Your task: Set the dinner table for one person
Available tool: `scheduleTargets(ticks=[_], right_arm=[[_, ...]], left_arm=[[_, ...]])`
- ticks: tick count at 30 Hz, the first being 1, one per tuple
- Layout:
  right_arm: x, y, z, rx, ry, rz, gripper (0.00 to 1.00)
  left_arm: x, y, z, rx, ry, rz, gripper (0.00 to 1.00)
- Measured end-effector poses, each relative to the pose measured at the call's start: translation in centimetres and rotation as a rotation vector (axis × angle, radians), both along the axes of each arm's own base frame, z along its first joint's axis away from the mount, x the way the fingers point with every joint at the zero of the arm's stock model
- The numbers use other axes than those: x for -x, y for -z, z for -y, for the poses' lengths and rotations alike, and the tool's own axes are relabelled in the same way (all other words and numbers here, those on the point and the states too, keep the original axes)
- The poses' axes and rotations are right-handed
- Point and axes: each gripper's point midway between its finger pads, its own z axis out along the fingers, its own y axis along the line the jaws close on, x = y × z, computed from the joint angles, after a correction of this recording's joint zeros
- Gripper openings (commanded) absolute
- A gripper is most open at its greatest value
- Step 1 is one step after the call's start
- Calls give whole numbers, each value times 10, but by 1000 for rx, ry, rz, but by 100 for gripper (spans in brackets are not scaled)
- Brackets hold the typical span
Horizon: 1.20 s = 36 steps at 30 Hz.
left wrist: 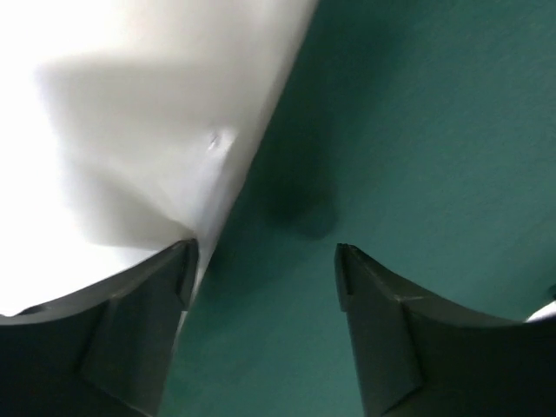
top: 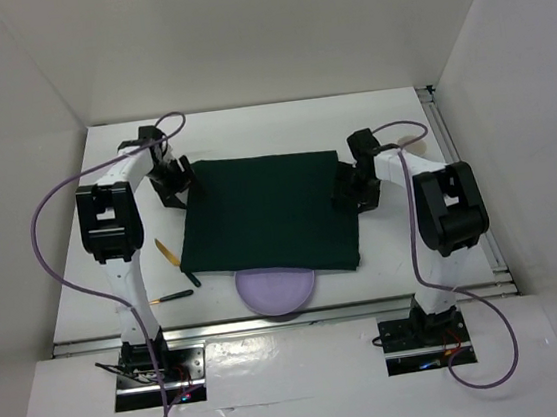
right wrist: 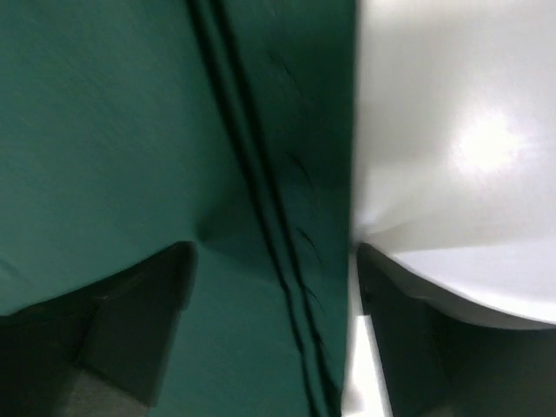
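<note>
White and matte, the table (top: 250,131) is filling the middle of the overhead view, stretching from the arm bases to the far wall and carrying everything else. A dark green cloth mat (top: 269,215) is lying flat across its middle. A lavender plate (top: 277,295) is peeking out from under the mat's near edge, with part of it covered by the cloth. Left of the mat, three slim utensils are lying on the bare table: a gold-coloured one (top: 168,251), a dark one (top: 190,276) just beside the mat's near-left corner, and a third (top: 174,295) nearer the arm base. They are too small for their kinds to be told.

The left claw (top: 169,186) is hanging low over the mat's far-left corner. Its wrist view is showing it standing wide and holding nothing, with the mat's edge running up between the fingers. One finger (left wrist: 130,321) is sitting over white table, the other (left wrist: 417,330) over green cloth.

The right claw (top: 351,192) is hanging low at the mat's right edge, toward the far corner. It too is standing wide and gripping nothing. One finger (right wrist: 122,321) is lying over cloth and the other (right wrist: 408,339) by the bare table, and a dark seam line in the mat is running between them. Whether either claw's tips are touching the surface, I cannot tell.
</note>
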Motion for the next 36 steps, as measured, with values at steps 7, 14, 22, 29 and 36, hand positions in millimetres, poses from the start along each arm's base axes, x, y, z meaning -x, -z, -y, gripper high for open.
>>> scheduleTargets(ticks=[7, 14, 22, 29, 36], right_arm=[[-37, 3, -16, -61, -23, 40, 23], [-74, 1, -21, -55, -18, 78, 0], [-134, -50, -17, -1, -4, 250, 0], [-192, -101, -29, -20, -18, 414, 0], [-200, -73, -25, 12, -13, 362, 87]], left_arm=[[-25, 5, 7, 43, 8, 1, 28], [-51, 2, 9, 63, 17, 37, 0], [-79, -31, 14, 88, 10, 142, 0], [-105, -68, 18, 131, -21, 243, 10], [-130, -88, 1, 154, -63, 331, 100]])
